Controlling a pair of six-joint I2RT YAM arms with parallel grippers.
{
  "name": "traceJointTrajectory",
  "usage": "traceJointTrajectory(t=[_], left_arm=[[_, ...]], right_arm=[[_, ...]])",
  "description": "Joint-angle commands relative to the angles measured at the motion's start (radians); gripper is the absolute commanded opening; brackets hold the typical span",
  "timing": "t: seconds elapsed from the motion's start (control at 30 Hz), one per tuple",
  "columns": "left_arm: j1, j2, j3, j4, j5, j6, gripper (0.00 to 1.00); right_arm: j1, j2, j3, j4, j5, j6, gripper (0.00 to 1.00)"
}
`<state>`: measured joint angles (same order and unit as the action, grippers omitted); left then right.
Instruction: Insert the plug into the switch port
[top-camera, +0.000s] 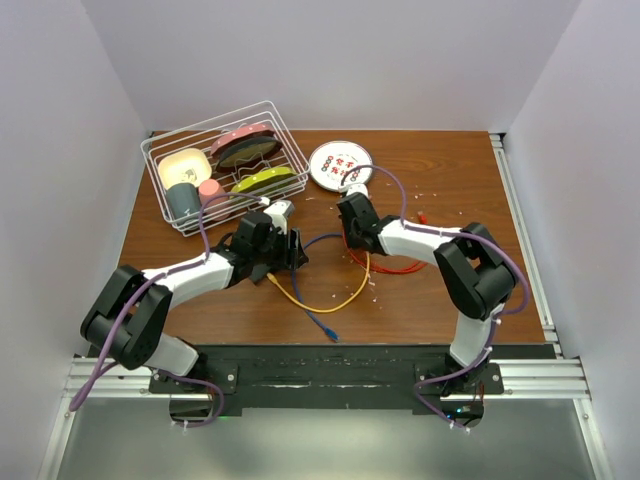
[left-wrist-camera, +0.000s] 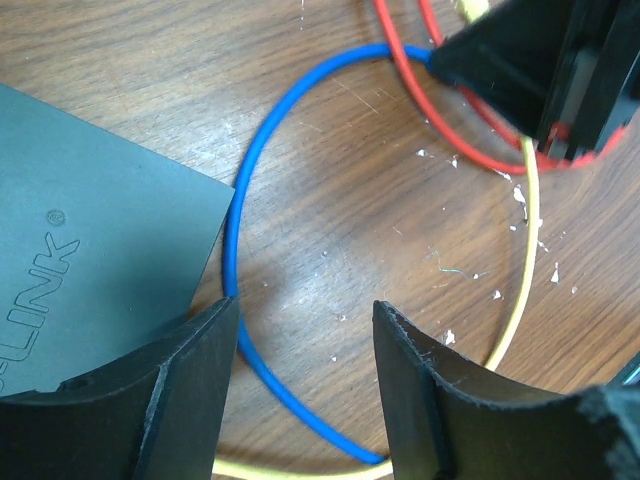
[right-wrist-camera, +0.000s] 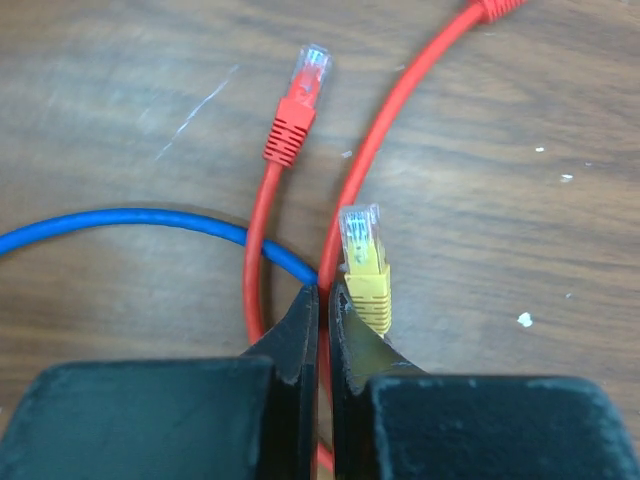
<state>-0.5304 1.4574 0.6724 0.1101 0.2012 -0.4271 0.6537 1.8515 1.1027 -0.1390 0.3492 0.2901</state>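
Observation:
The switch (left-wrist-camera: 90, 250) is a flat dark box with a dark brand name at the left of the left wrist view. In the top view my left gripper (top-camera: 292, 250) mostly hides it. My left gripper (left-wrist-camera: 305, 320) is open and empty, its left finger over the switch's near corner, and the blue cable (left-wrist-camera: 240, 230) runs between its fingers. My right gripper (right-wrist-camera: 324, 290) is shut over the red cable (right-wrist-camera: 400, 120). The yellow plug (right-wrist-camera: 362, 255) lies on the table just right of its right fingertip. I cannot tell whether it touches the finger.
A red plug (right-wrist-camera: 300, 100) lies ahead of the right gripper. The yellow cable (top-camera: 330, 305) and the blue cable (top-camera: 320, 325) loop toward the near edge. A wire rack (top-camera: 160, 165) with dishes and a white patterned plate (top-camera: 340, 165) stand at the back.

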Motion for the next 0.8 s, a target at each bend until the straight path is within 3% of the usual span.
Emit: traceJointTrajectory(t=[0.0,0.2,0.23,0.27,0.37,0.43,0.57,0.77], left_arm=[[0.001,-0.012,0.0,0.03,0.006,-0.007,0.6],[0.003,-0.015,0.0,0.023,0.004,-0.009,0.6],[0.001,-0.019,0.0,0.023,0.004,-0.009,0.6],[0.001,-0.022,0.001,0.019,0.001,-0.007,0.6],[0.003,-0.022,0.007,0.002,-0.003,-0.007,0.6],[0.001,-0.014,0.01,-0.006,0.001,-0.006,0.57],[-0.005,0.033,0.015,0.0,0.04,0.011,0.42],[-0.06,0.098,0.053,-0.055,-0.037,0.05,0.38]], right_arm=[[-0.081,0.012,-0.027,-0.116,-0.013,0.056,0.0],[-0.129,-0.044,-0.01,-0.134,-0.018,0.063,0.0],[-0.128,-0.06,-0.012,-0.132,-0.027,0.06,0.05],[-0.126,-0.075,-0.017,-0.129,-0.029,0.051,0.21],[-0.124,-0.153,-0.046,-0.102,-0.091,0.038,0.45],[-0.124,-0.207,-0.061,-0.096,-0.104,0.038,0.52],[-0.126,-0.279,-0.075,-0.083,-0.122,0.04,0.58],[-0.126,-0.298,-0.067,-0.09,-0.147,0.041,0.59]])
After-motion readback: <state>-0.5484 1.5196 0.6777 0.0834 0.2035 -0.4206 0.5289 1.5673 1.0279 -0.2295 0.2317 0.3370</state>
